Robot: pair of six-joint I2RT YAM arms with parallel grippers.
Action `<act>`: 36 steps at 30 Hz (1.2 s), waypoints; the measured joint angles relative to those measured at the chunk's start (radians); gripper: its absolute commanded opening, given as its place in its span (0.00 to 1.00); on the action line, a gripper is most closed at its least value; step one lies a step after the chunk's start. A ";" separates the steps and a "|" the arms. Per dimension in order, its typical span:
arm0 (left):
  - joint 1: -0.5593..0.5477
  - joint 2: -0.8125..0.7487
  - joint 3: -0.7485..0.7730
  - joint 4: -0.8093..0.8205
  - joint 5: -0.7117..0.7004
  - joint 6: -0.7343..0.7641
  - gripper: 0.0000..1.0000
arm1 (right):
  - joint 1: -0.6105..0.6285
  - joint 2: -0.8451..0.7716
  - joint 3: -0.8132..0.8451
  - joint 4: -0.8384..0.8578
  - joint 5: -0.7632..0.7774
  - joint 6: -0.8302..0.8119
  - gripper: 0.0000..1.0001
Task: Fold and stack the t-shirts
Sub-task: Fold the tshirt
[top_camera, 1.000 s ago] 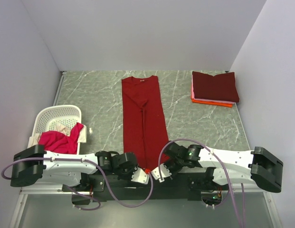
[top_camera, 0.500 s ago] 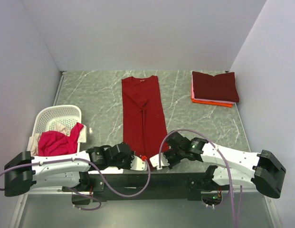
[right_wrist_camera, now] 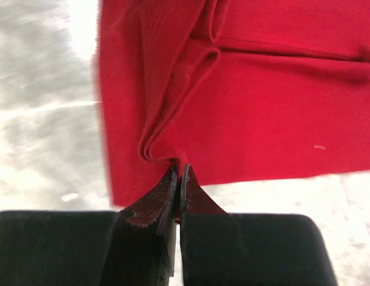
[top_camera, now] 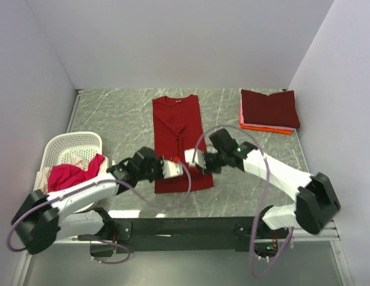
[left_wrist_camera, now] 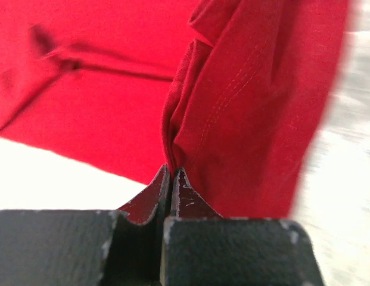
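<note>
From above we note the dark red t-shirt [top_camera: 176,119] lying lengthwise on the surface [top_camera: 113,113], with both hands meeting over its near half. Only the wrist views confirm the grip: the left hand [left_wrist_camera: 171,174] and the right hand [right_wrist_camera: 177,173] each pinch a bunched fold, jaws closed.

Both jaws have carried the near hem of the dark red t-shirt [top_camera: 176,122] up over its middle.

cream t-shirt [top_camera: 82,161] mostly buried, wrist-view edges blurred
</note>
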 measured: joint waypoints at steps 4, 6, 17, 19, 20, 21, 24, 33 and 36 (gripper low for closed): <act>0.158 0.170 0.103 0.082 0.060 0.044 0.00 | -0.072 0.176 0.162 0.007 0.011 0.013 0.00; 0.222 0.261 0.160 0.117 0.084 0.058 0.00 | -0.101 0.267 0.241 0.016 0.021 0.014 0.00; 0.370 0.520 0.347 0.169 0.190 0.120 0.00 | -0.203 0.585 0.535 0.007 0.050 0.045 0.00; 0.383 0.539 0.366 0.169 0.204 0.124 0.00 | -0.209 0.608 0.562 0.006 0.054 0.055 0.00; 0.388 0.548 0.377 0.170 0.212 0.124 0.00 | -0.212 0.622 0.578 0.007 0.056 0.059 0.00; 0.394 0.555 0.385 0.172 0.219 0.125 0.01 | -0.214 0.634 0.592 0.007 0.058 0.063 0.00; 0.409 0.576 0.410 0.171 0.235 0.127 0.01 | -0.218 0.667 0.637 0.008 0.062 0.073 0.00; 0.438 0.669 0.519 0.152 0.254 0.132 0.01 | -0.220 0.760 0.768 0.006 0.092 0.097 0.01; 0.450 0.706 0.563 0.138 0.254 0.128 0.53 | -0.224 0.799 0.821 0.013 0.117 0.125 0.40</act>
